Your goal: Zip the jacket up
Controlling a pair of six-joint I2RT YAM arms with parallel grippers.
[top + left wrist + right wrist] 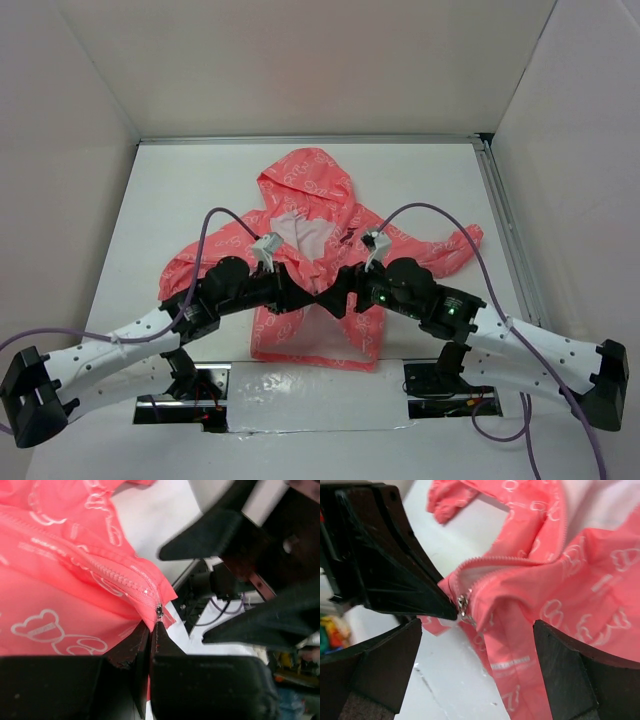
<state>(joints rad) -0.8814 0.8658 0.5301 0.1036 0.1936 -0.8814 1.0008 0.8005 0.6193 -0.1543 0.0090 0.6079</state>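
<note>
Coral-pink jacket [310,180] lies under both arms, zip slider [462,604] low by the hem. Left gripper [150,635] pinches fabric just below it; right gripper [477,627] gapes empty around it. Zipping looks barely begun.

Pretty tight in the middle: the left fingers [405,580] poke right into the gap between the 2 spread right fingers [570,675], and bunched jacket [560,590] fills the rest. Out to either side of the fingers, past the sleeves, the bench [180,190] is bare up to the walls [60,150].
</note>
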